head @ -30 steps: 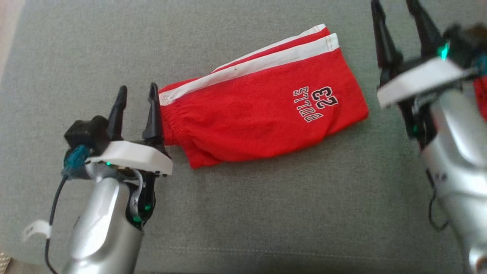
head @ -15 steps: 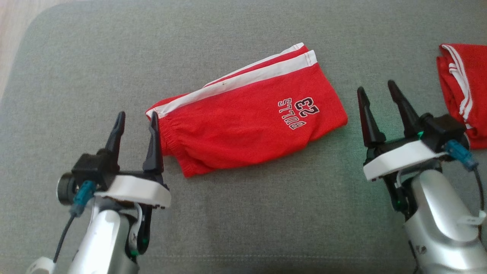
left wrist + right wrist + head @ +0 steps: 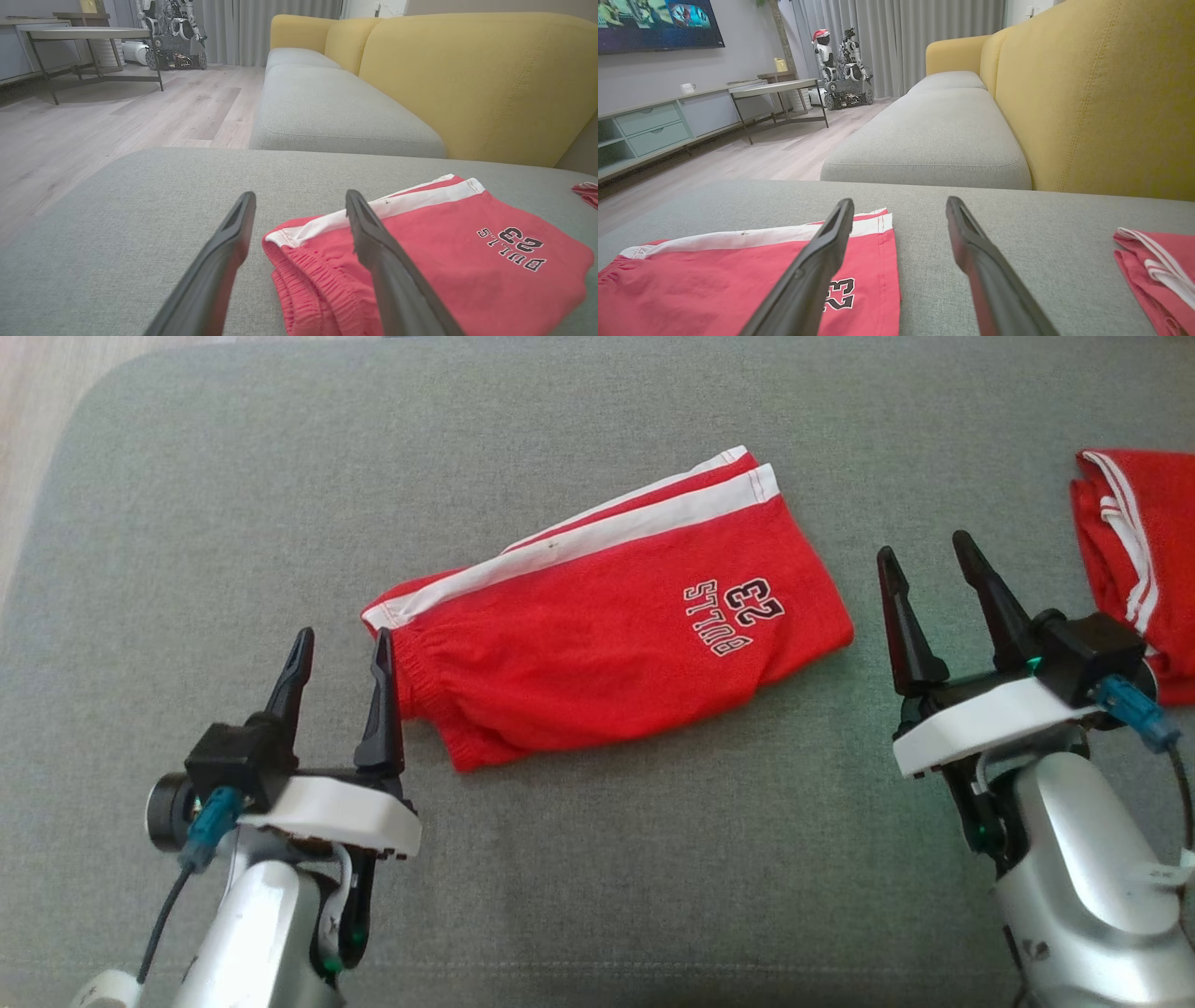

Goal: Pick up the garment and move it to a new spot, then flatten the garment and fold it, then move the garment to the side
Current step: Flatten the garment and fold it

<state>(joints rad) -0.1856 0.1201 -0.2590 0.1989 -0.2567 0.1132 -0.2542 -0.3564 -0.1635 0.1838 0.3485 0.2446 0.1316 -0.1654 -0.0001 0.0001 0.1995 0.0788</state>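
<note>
Our left gripper [image 3: 343, 637] and right gripper [image 3: 922, 546] gaped wide and empty, left and right of the shorts [image 3: 607, 625].

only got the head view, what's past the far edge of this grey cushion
Observer: Another grey seat cushion lies beyond it, with a yellow backrest along its right side.
Operator: ok and how does the waistband end of the shorts look from the left wrist
Observer: Between the open left fingers, the shorts show their elastic waistband folded into stacked layers.
</note>
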